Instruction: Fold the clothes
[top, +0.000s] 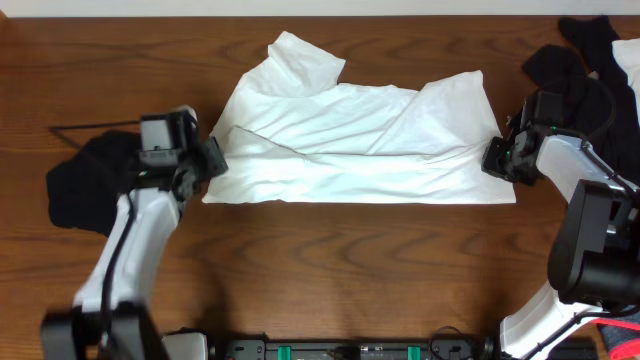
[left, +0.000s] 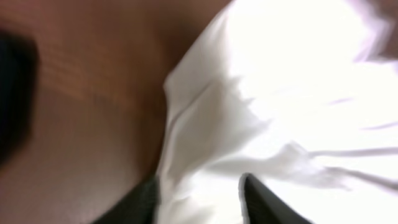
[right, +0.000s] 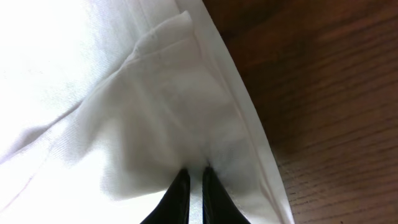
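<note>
A white shirt lies partly folded across the middle of the wooden table. My left gripper is at the shirt's left edge; in the left wrist view its fingers are apart with the white cloth between them. My right gripper is at the shirt's right edge. In the right wrist view its fingers are pinched together on a fold of the white cloth.
A black garment lies at the left, behind my left arm. A pile of dark clothes lies at the back right. Bare wood runs along the front of the table.
</note>
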